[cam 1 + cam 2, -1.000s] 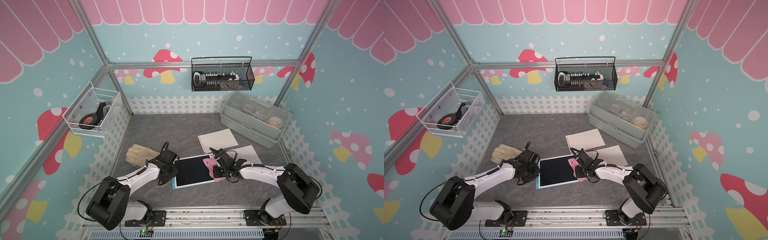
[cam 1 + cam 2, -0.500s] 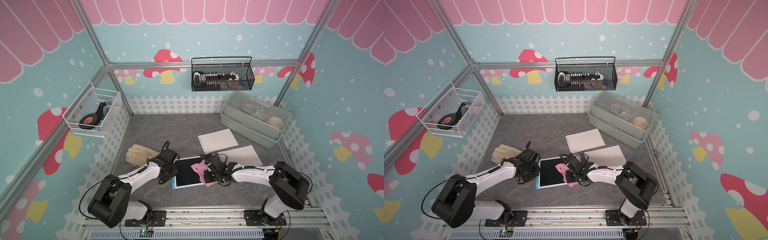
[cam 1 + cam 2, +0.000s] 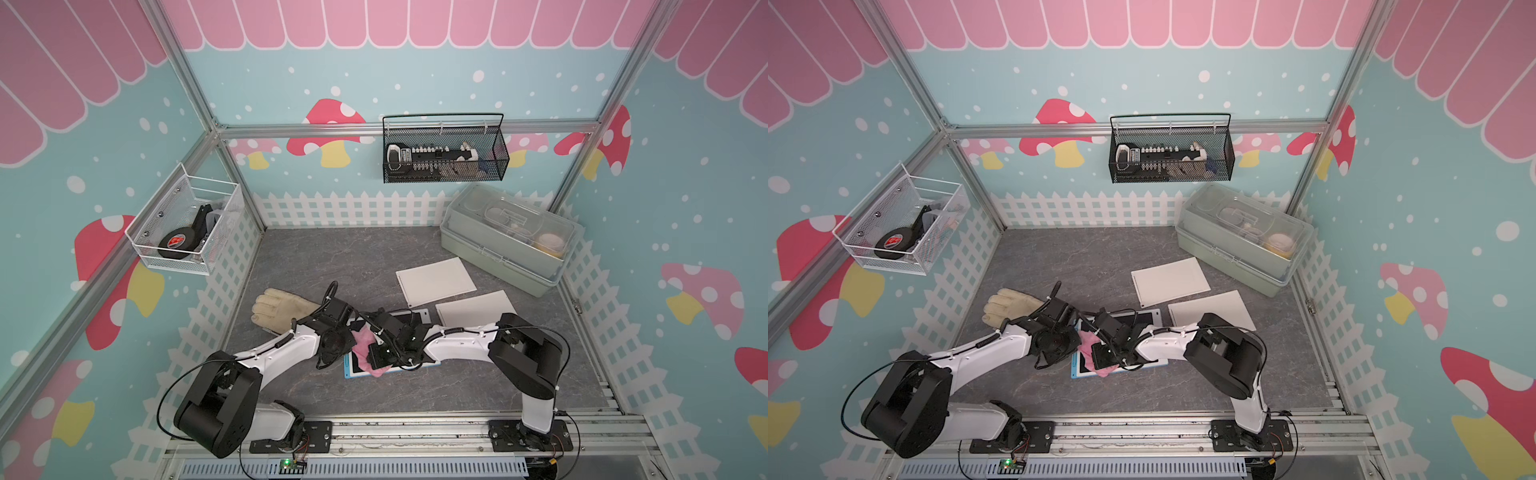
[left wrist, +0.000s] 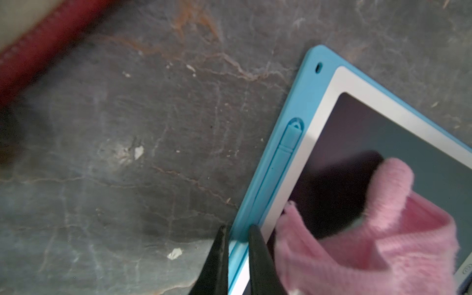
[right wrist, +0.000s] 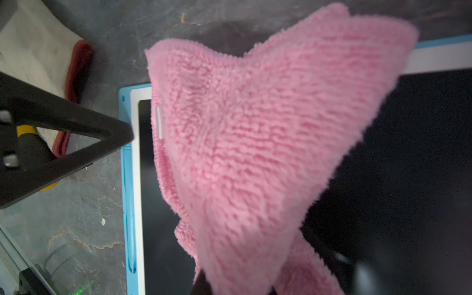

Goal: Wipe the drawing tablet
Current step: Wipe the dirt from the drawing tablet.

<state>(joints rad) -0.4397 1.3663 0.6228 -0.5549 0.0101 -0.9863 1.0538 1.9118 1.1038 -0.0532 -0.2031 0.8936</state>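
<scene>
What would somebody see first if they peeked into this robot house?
Probably the fluffy pink cloth, pinched in the right gripper and draped on the dark screen of the blue-edged drawing tablet at the front of the table. Next, the tan work glove lying near the tablet, and the mushroom-painted walls all around.
</scene>
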